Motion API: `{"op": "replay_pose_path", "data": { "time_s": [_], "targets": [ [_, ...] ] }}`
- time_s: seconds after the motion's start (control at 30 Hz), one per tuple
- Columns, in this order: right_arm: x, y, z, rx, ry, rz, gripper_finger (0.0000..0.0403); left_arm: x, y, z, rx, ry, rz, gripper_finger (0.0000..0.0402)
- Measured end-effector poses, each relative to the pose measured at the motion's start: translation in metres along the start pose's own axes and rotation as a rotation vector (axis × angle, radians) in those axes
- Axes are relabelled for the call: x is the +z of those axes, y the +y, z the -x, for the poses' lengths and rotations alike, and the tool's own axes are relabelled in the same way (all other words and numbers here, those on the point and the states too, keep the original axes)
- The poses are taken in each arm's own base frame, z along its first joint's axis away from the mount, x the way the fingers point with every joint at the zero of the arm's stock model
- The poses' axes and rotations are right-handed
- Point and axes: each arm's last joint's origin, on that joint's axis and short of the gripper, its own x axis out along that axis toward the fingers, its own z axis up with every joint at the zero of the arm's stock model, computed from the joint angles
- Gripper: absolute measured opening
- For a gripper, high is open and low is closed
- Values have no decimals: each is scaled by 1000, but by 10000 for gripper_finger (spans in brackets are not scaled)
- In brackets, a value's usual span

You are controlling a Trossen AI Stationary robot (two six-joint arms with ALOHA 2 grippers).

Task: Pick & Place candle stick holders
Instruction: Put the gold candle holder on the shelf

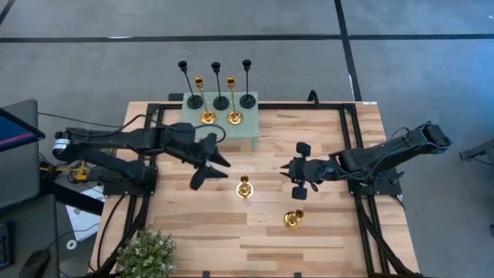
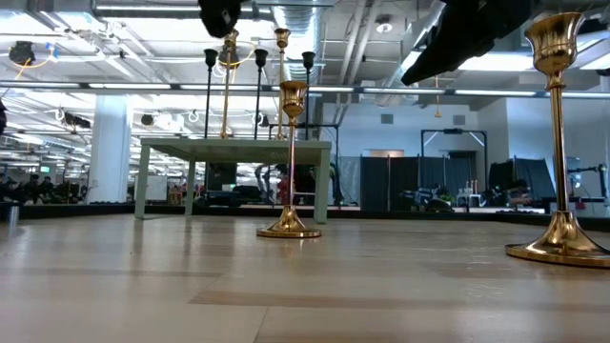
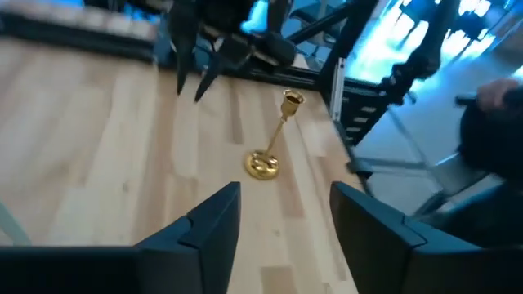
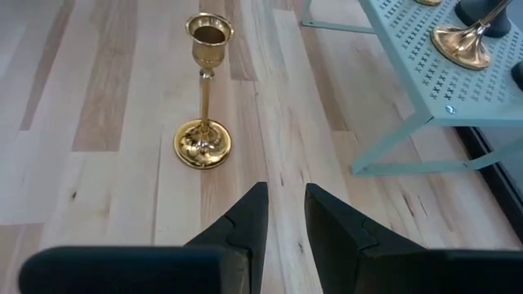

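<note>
Gold candle stick holder stands upright mid-table, between the empty left gripper, fingers spread, and the right gripper, fingers narrow and empty. Best play, I'd say: left descends square on the stem, closes gently, carries it to the green stand.

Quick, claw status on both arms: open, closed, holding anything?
Left claw: open, empty, above the table.
Right claw: narrowly open, empty, above the table.
</note>
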Motion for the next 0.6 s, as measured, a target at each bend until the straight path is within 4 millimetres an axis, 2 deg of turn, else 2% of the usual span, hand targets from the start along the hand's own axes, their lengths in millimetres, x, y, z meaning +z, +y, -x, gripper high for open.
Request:
{"op": "replay_pose_path", "data": {
  "time_s": [0.27,0.47,0.6],
  "targets": [
    [0,0,0,0,0,0,74,-10,-28,-3,-15,31,-200,152],
    [0,-1,0,-4,0,-3,74,-45,-31,-15,120,135,-276,138],
    [0,-1,0,-4,-2,-4,74,-63,-32,-22,117,139,-279,133]
  ]
}}
